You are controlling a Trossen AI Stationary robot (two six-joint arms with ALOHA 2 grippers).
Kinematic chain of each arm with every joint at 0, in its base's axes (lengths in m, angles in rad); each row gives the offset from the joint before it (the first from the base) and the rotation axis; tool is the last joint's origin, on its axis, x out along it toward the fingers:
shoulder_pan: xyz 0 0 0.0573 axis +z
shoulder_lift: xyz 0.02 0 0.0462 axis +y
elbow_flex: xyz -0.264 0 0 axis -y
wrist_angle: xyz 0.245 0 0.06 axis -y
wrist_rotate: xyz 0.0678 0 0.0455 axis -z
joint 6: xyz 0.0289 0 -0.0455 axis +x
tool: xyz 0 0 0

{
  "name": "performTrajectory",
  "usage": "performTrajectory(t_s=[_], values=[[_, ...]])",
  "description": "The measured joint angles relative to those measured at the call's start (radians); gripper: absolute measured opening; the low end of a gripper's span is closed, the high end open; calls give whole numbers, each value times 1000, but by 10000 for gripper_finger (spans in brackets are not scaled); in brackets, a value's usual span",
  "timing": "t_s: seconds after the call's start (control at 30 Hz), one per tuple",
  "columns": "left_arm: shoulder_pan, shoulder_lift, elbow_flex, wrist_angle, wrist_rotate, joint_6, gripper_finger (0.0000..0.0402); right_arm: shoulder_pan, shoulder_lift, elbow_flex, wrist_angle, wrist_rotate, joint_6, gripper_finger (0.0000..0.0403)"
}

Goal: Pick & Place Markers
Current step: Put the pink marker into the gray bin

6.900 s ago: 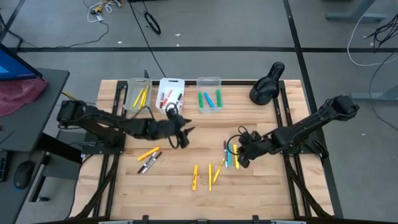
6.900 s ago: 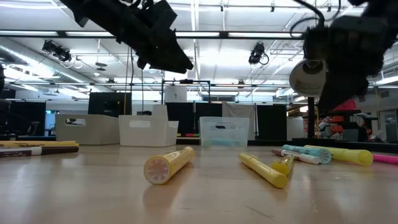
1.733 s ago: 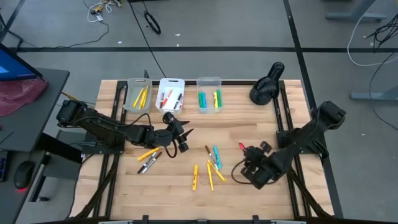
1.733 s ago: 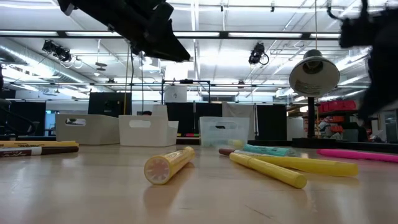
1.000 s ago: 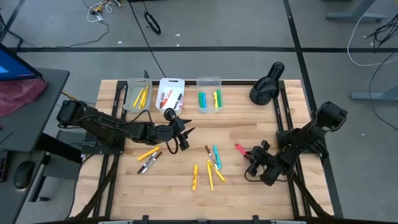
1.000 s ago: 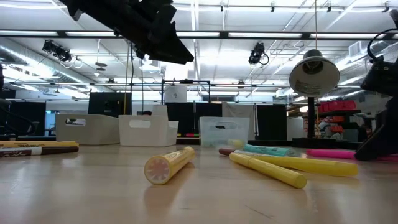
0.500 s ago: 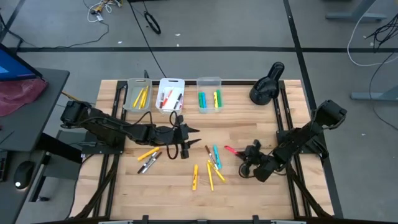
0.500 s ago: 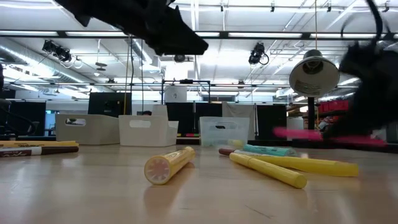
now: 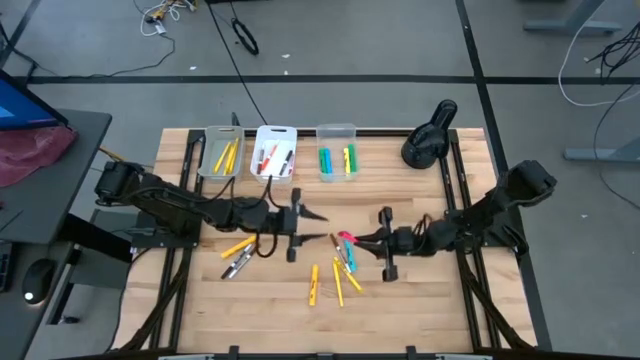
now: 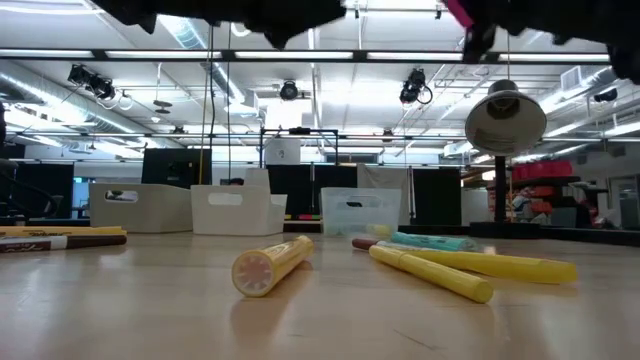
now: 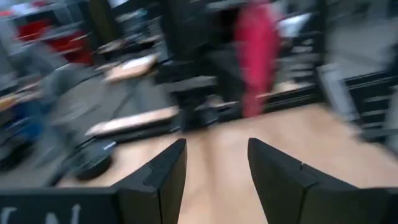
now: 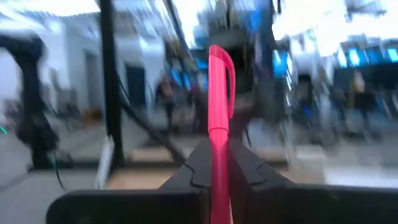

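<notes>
Several markers lie mid-table: yellow ones, a teal one and, at the left, a yellow and a dark one. My right gripper is shut on a pink marker above them, reaching in from the right. My left gripper stands open just left of it, pointing right, with nothing between its fingers. In the low view the pink marker hangs high above the table. My right gripper pinches the pink marker's barrel between its two fingers. The marker lies along the fingers, and its capped end sticks out well ahead of them. The fingers reach about level from the table's right side. The marker is lifted clear of the table.
Three small bins stand along the far edge: one with yellow markers, one with red and dark ones, one with green, blue and yellow ones. A black lamp-like thing stands at the far right.
My right gripper has risen and gone toward the table's left with the pink marker, tipping from pointing down to about level. The marker, which lay on the table, is now lifted clear. My left gripper has swung toward the right and tipped up to level.
</notes>
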Motion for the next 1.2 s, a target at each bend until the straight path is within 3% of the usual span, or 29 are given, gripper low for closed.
performTrajectory(t_s=[0.13, 0.2, 0.37, 0.57, 0.77, 0.97, 1.2], values=[[0, 8, -1, 110, 192, 17, 178, -70, -1, 3, 116, -119, -39, 15], [-1, 11, -1, 142, 215, 23, 185, -100, 0, 15, 110, -163, -33, 15], [4, 11, -1, 250, 200, 22, 232, -147, -1, 87, 30, -269, -11, 15], [-1, 11, -1, 309, 224, -3, 277, -167, -1, 186, -133, -283, -38, 15], [-25, 11, -1, 359, 215, 0, 271, -178, -2, 209, -152, -283, -44, 15], [-25, 11, -1, 401, 73, -32, 258, -179, -2, 209, -163, -281, -42, 21], [-20, 11, -1, 410, 89, -64, 256, -179, -2, 209, -170, -280, -37, 18]])
